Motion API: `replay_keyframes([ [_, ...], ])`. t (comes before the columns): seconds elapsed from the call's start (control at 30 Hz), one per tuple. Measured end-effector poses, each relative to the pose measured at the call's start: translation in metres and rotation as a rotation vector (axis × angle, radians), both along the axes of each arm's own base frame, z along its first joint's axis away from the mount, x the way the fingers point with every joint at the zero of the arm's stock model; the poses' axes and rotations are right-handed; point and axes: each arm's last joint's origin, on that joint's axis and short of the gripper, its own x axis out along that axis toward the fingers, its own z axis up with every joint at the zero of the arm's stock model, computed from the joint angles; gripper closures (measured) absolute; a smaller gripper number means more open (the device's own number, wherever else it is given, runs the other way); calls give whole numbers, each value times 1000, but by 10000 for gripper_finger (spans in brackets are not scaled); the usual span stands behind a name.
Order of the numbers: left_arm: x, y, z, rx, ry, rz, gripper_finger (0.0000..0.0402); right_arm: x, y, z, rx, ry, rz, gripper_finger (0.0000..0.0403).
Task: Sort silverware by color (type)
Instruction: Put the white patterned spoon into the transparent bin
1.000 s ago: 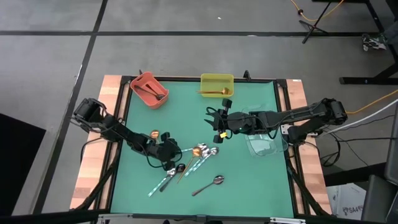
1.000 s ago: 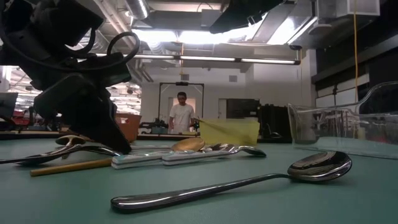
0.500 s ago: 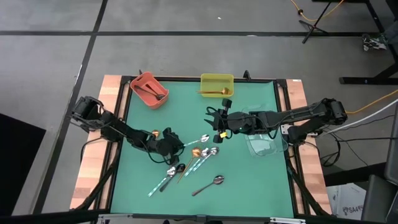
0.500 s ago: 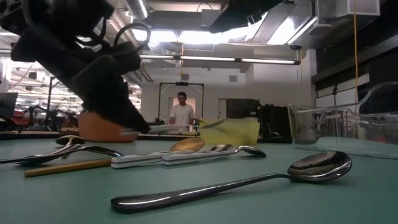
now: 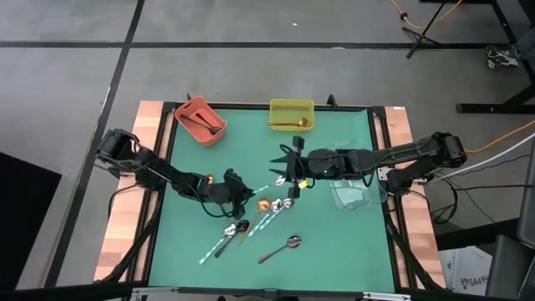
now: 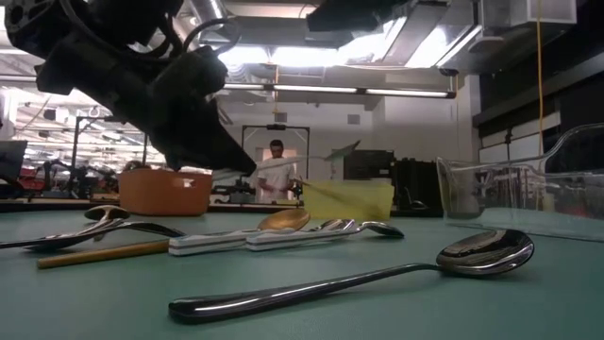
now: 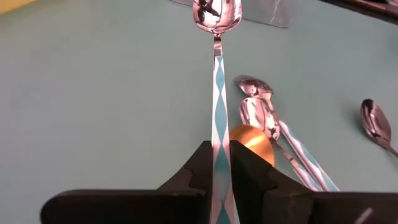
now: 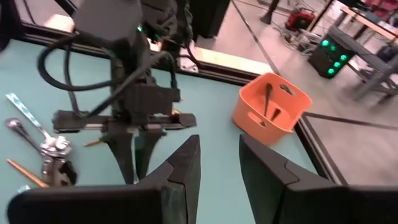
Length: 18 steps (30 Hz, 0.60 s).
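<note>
My left gripper (image 7: 215, 149) is shut on a silver spoon (image 7: 216, 68) with a teal-and-white diamond handle. It holds the spoon above the green table, just beyond the loose silverware (image 5: 269, 207). That pile holds a gold spoon (image 5: 264, 204), silver spoons (image 5: 288, 202), a black spoon (image 5: 242, 227) and another patterned one (image 5: 216, 245), all lying flat. A dark shiny spoon (image 6: 377, 277) lies apart, nearest the front edge. My right gripper (image 8: 219, 158) hangs open high over the table's middle (image 5: 289, 164), touching nothing. My left gripper pinches the spoon's patterned handle (image 7: 216, 134) between its two fingers (image 7: 200, 167), with the handle running on back between them. The fingers lie along the handle, slanting down from the table's left. The spoon sticks out forward, bowl (image 7: 216, 15) away, lifted clear and near level (image 6: 302, 161).
An orange bin (image 5: 201, 120) with a dark spoon stands at the far left. A yellow bin (image 5: 292, 114) with a gold spoon is at the far middle. A clear bin (image 5: 355, 191) sits under my right arm. A person (image 6: 276, 172) stands in the room beyond.
My left gripper has risen from the pile and gone toward the table's right and far edges. It has tipped up toward level. The patterned spoon has come up off the table with it and now hangs clear. My right gripper has swung a little in place.
</note>
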Motion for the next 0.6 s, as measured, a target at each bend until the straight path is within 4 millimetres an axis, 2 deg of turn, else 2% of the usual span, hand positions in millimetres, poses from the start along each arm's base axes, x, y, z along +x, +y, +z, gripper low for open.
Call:
replay_keyframes([
  [0.6, 0, 0, 1, 50, 5, -18, 369, 1, 6, 2, 77, -21, 198, 299],
])
